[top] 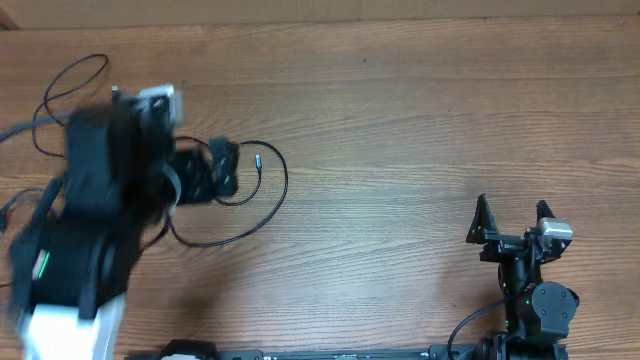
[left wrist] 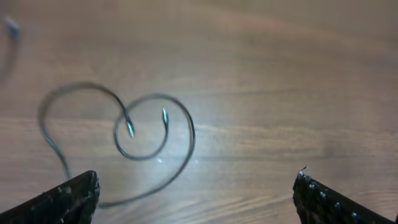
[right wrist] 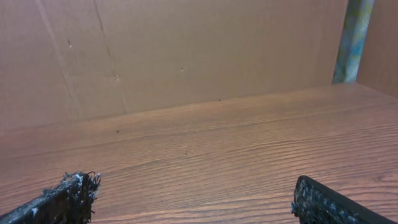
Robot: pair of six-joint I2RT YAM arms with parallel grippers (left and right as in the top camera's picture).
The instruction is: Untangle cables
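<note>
A thin black cable (top: 284, 185) loops on the wooden table right of my left gripper (top: 226, 168), its silver tip near the gripper. Another thin cable (top: 72, 72) loops at the far left, partly hidden behind the blurred left arm. In the left wrist view two cable loops (left wrist: 192, 134) (left wrist: 81, 87) lie side by side like a heart, each ending in a silver tip. My left gripper (left wrist: 196, 196) is open and empty above them. My right gripper (top: 512, 218) is open and empty at the right, far from the cables; it also shows in the right wrist view (right wrist: 193, 199).
The wooden table (top: 420, 120) stretches between the two arms. A brown cardboard wall (right wrist: 186, 50) stands behind the table's far edge. Thicker black wires (top: 470, 325) run from the right arm's base at the front edge.
</note>
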